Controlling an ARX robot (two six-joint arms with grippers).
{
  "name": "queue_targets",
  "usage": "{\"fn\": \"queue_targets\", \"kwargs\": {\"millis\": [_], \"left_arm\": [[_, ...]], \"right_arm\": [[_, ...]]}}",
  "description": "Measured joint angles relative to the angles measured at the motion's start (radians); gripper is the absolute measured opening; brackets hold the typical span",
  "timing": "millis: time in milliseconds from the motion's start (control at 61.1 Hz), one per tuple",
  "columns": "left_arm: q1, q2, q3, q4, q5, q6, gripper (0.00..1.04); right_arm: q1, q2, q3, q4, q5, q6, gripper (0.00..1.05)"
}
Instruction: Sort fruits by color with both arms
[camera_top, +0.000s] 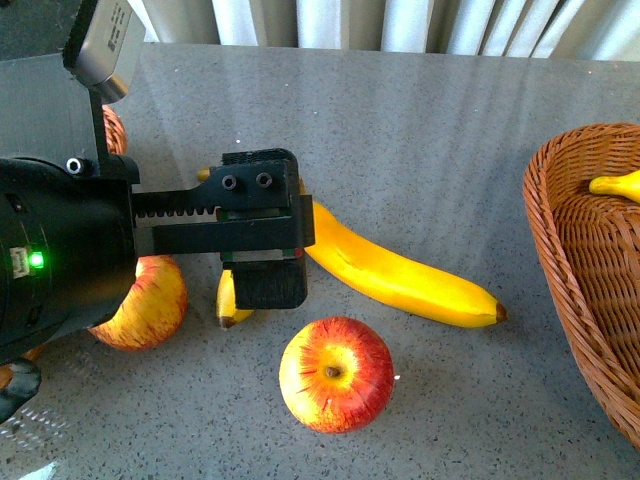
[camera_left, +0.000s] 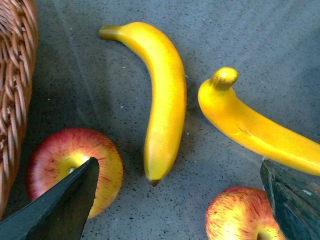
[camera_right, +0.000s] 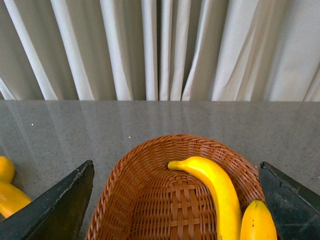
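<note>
My left gripper (camera_top: 260, 235) hovers open over the fruits on the grey table. Between its fingers (camera_left: 65, 205) lie a short banana (camera_left: 162, 100) and bare table; nothing is held. A long banana (camera_top: 400, 275) stretches to the right of it. One red-and-yellow apple (camera_top: 335, 373) sits near the front, and another apple (camera_top: 150, 300) is partly hidden under the left arm. My right gripper (camera_right: 176, 167) is open above a wicker basket (camera_right: 145, 195) that holds two bananas (camera_right: 215, 195). The right arm is out of the front view.
The right basket (camera_top: 590, 260) stands at the table's right edge, with a banana (camera_top: 620, 185) showing inside. A second wicker basket (camera_left: 15, 75) stands far left, mostly behind the left arm. White curtains (camera_right: 160, 50) hang behind the table.
</note>
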Motion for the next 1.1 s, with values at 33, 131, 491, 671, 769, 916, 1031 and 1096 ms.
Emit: {"fn": "queue_targets", "kwargs": {"millis": [33,131,491,671,769,916,1031,1096], "left_arm": [[0.0,0.0,0.0,-0.006,-0.007,0.001,0.96],[-0.005,0.0,0.0,-0.039,-0.013,-0.002,0.96],[-0.057,0.032,-0.003,-0.05,-0.035,-0.027,0.96],[-0.112,0.056,-0.006,-0.039,-0.016,-0.03,0.96],[-0.129,0.071,-0.006,-0.019,-0.001,-0.027,0.96],[-0.153,0.097,-0.008,0.03,0.037,-0.008,0.96],[-0.162,0.115,-0.008,0.06,0.063,0.022,0.96],[-0.161,0.123,-0.008,0.077,0.08,0.04,0.96]], "right_arm": [[0.0,0.0,0.0,0.0,0.0,0.0,0.96],[0.0,0.0,0.0,0.0,0.0,0.0,0.96],[0.0,0.0,0.0,0.0,0.0,0.0,0.96],[0.0,0.0,0.0,0.0,0.0,0.0,0.96],[0.0,0.0,0.0,0.0,0.0,0.0,0.96],[0.0,0.0,0.0,0.0,0.0,0.0,0.96],[0.0,0.0,0.0,0.0,0.0,0.0,0.96],[0.0,0.0,0.0,0.0,0.0,0.0,0.96]]}}
